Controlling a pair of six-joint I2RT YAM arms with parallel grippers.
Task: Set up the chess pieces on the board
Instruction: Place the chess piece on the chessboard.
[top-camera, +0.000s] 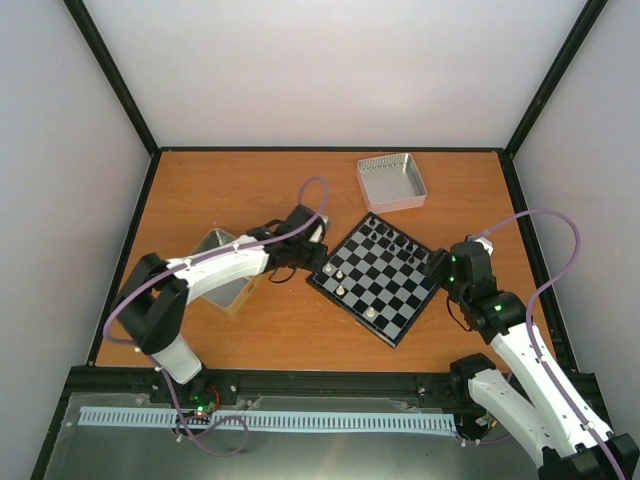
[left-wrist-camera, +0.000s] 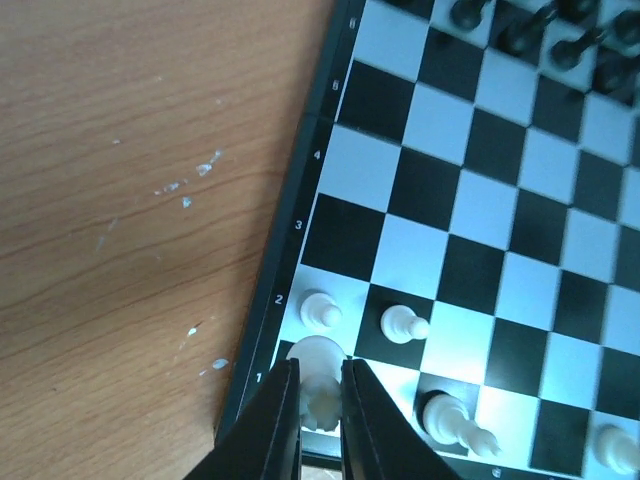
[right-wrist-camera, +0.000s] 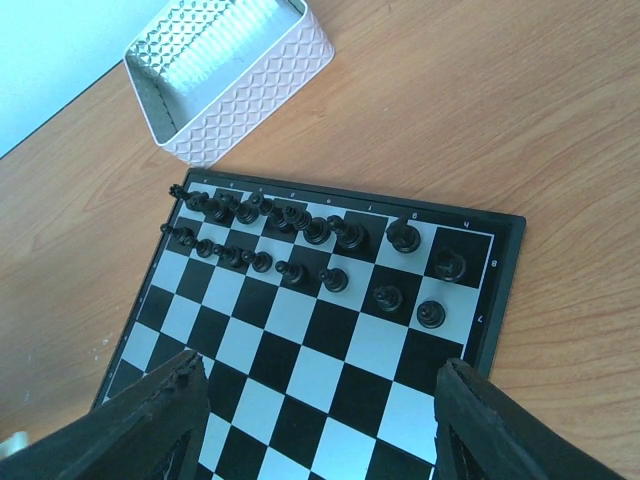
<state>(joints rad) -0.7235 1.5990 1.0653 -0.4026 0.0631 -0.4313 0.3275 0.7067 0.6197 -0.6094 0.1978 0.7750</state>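
We see the left gripper (left-wrist-camera: 320, 372) clamped on a white piece (left-wrist-camera: 320, 405), which is held above the board (left-wrist-camera: 452, 205) at its corner sq, rank 1, btwn the fingers (left-wrist-camera: 285, 425). Two white pawns (left-wrist-camera: 320, 311) sit just beyond on rank 2. The left arm reaches low to the board's left corner, wrist tipped down. The right gripper (right-wrist-camera: 320, 375) hangs over the board's opposite side w/ jaws spread wide, gripping nothing. Black pcs (right-wrist-camera: 320, 232) fill the rows ahead of it. Nos. 1–4 read along the board's frame.

White arms (top-camera: 215, 265), black joints (top-camera: 165, 315), black left pincer (left-wrist-camera: 320, 375), lilac cables (top-camera: 540, 213)
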